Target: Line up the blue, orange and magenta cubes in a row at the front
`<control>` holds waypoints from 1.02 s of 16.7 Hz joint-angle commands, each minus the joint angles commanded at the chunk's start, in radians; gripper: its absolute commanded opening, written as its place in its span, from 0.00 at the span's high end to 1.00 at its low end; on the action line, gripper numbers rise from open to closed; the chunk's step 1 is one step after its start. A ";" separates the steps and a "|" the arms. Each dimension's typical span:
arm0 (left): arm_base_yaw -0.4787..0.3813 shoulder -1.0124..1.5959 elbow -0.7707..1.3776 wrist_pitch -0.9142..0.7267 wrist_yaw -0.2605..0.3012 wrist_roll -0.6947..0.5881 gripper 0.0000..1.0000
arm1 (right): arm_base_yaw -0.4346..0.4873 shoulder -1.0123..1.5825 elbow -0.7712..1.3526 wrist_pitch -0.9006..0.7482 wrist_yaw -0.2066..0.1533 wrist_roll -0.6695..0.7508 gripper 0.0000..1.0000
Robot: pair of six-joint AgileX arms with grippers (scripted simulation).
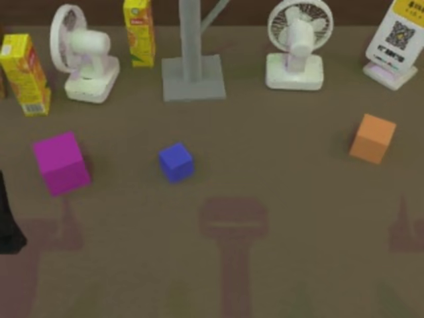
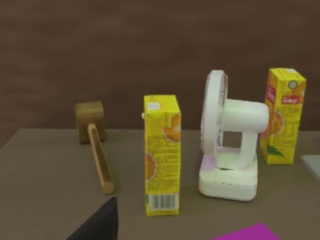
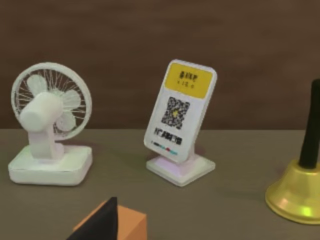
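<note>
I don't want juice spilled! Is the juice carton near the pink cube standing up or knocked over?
Standing up: the juice carton rests on its base, top upward.

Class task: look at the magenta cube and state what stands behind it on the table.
Behind the magenta cube stand a white fan and a yellow juice carton. Nothing covers them.
</note>
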 joint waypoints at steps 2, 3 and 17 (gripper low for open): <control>0.000 0.000 0.000 0.000 0.000 0.000 0.00 | 0.000 0.000 0.000 0.000 0.000 0.000 0.00; -0.005 0.009 0.010 -0.009 0.002 0.003 0.00 | 0.000 0.000 0.000 0.000 0.000 0.000 0.00; -0.311 1.138 1.076 -0.841 0.080 0.281 0.00 | 0.000 0.000 0.000 0.000 0.000 0.000 0.00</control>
